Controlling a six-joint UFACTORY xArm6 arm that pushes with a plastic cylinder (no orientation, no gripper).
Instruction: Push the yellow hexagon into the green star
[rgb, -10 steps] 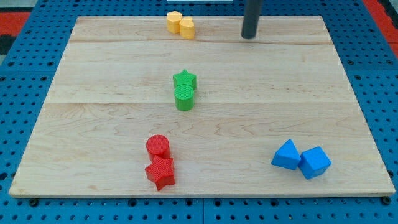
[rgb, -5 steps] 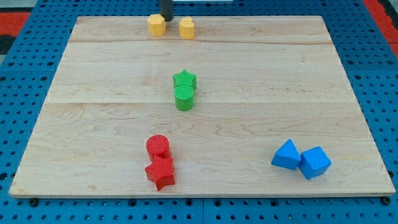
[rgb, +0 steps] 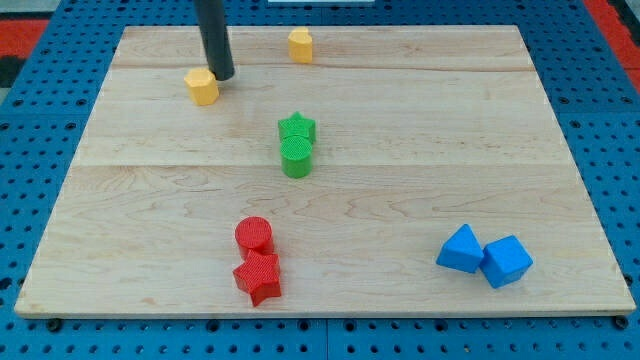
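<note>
**Rod tip beside a yellow block near the tabletop's far left**

Rod and tip (rgb: 222, 76) stand near the tabletop's (rgb: 500, 120) top edge, left of centre, with the tip just to the upper right of a yellow hexagon (rgb: 202, 87), touching it or nearly so. The arm carries no claw, only this straight dark rod, so there is nothing to be apart or together.

The yellow hexagon lies in the upper left part of the tabletop, a little below the top edge. A second yellow block (rgb: 300, 45), whose shape is hard to make out, sits well apart from it, close to the top edge and near the middle of that edge.

The green star (rgb: 297, 127) lies around the centre of the tabletop, slightly toward the top edge, to the lower right of the yellow hexagon and well apart from it. A green cylinder (rgb: 296, 157) touches the star on the side facing the bottom edge.

Near the bottom edge, left of centre, a red cylinder (rgb: 254, 236) sits touching a red star (rgb: 258, 277), the star being the closer of the two to the bottom edge. Toward the bottom right corner, a blue triangular block (rgb: 461, 249) touches a blue cube-like block (rgb: 506, 261) on its right.
</note>
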